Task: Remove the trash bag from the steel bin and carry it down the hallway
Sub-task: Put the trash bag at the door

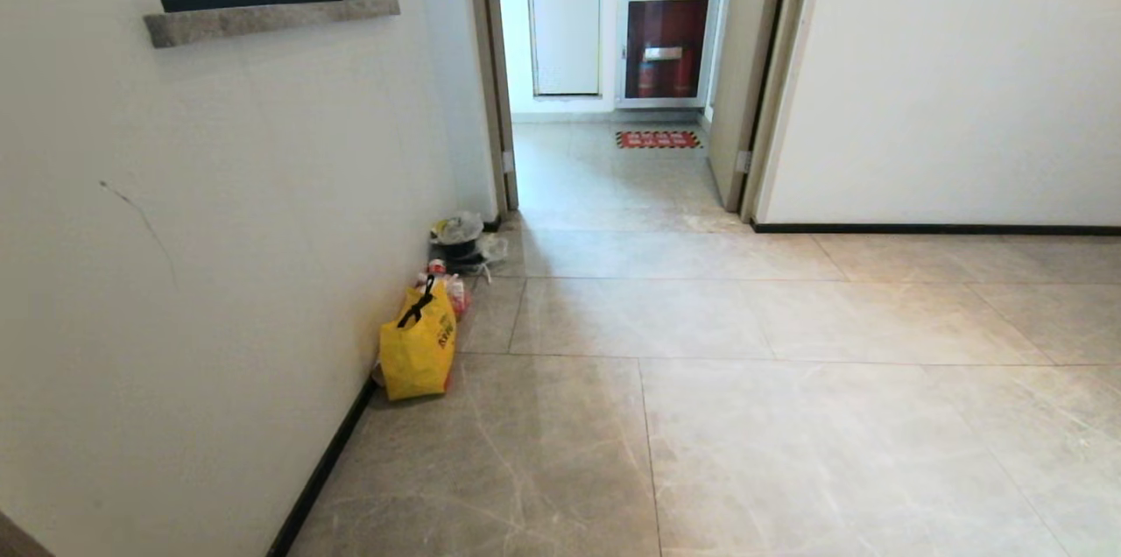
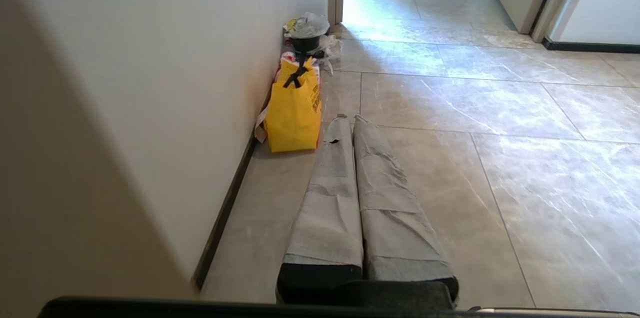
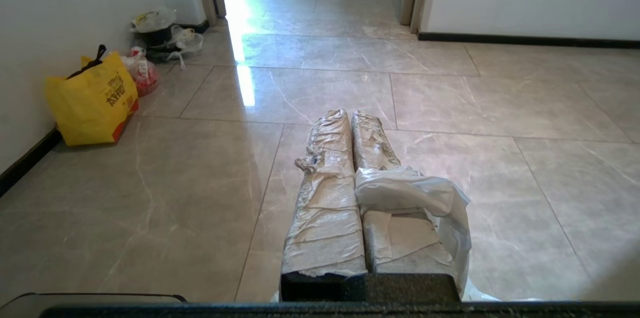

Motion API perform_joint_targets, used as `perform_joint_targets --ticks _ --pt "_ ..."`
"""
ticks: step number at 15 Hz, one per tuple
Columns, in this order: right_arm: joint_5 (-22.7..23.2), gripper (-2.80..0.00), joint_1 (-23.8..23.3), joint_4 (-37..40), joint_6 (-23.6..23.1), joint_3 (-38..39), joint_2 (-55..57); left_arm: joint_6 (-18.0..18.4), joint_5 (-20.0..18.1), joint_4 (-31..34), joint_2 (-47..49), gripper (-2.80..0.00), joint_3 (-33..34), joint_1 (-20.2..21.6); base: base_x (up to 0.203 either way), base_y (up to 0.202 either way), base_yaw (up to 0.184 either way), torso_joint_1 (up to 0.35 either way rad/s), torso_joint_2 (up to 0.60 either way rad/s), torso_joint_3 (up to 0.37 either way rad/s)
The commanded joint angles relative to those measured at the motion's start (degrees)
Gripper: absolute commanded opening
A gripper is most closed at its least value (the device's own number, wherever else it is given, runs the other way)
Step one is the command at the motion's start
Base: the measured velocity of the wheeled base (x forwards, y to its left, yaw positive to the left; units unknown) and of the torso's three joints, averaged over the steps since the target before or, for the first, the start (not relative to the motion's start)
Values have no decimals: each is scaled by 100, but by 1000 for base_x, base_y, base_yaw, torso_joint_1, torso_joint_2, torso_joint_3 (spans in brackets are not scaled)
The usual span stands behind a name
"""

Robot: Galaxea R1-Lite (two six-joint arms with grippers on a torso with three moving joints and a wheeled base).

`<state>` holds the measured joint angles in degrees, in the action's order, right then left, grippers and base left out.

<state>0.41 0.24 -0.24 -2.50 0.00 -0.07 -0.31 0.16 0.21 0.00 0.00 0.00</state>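
bag (image 1: 419, 347) against left wall (image 1: 219, 233), doorway (image 1: 613, 58) beyond

Both grippers have two long flat fingers that become narrower toward the tip. The left gripper (image 2: 348, 118) has fingers (image 2: 330, 193) wrapped in grey wrinkled tape, black at the base. The right gripper (image 3: 349, 114) has fingers (image 3: 327, 198) wrapped in shinier, creased tape, torn in places.

The left gripper (image 2: 348, 119) points level and forward above the floor (image 2: 450, 168), its two wrapped fingers (image 2: 330, 193) pressed together with nothing between them. The right gripper (image 3: 348, 114) points the same way above the floor, fingers (image 3: 327, 198) closed, white plastic (image 3: 425, 198) draped over one finger.
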Motion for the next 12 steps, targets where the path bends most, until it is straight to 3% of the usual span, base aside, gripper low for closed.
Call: perform_joint_targets --ticks 1,12 --pt "2 -280 2 -2 -5 0 7 -5 2 6 0 -280 0 0 209 0 -2 -1 3 2" --pt "2 -280 2 -2 -5 0 7 -5 2 6 0 -280 0 0 192 0 0 2 1 2"
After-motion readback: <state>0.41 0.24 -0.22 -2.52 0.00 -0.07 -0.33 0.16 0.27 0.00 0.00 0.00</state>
